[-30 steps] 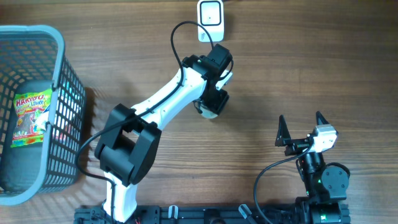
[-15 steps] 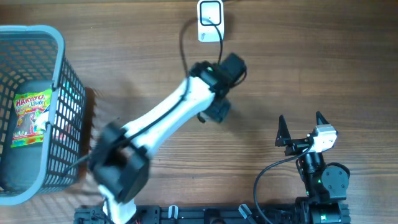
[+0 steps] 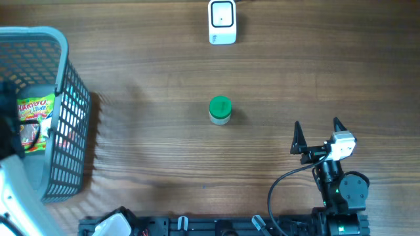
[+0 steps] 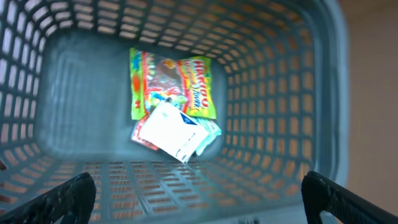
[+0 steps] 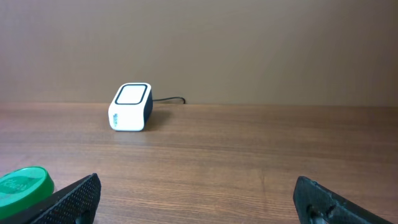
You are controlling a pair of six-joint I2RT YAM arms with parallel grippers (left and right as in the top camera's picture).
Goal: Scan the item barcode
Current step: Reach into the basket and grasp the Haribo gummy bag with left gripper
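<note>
So the left jaws (image 4: 199,194) are hanging wide open right over the basket (image 4: 280,93), looking down into it at a slant. The Haribo bag (image 4: 177,81) is lying flat on the basket floor, a little ahead of the jaws, with its long side running across from one jaw towards the other. That means the jaws are lined up with its long side, which looks less handy to me. A white packet (image 4: 168,132) is sitting tilted on the bag's near edge, so I'm guessing that gets in the way. The right jaws (image 3: 317,128) are idling wide open and empty, well away from the basket. The left arm is clearly nearer. The scanner (image 3: 222,21) is waiting far across the bench from the basket.
</note>
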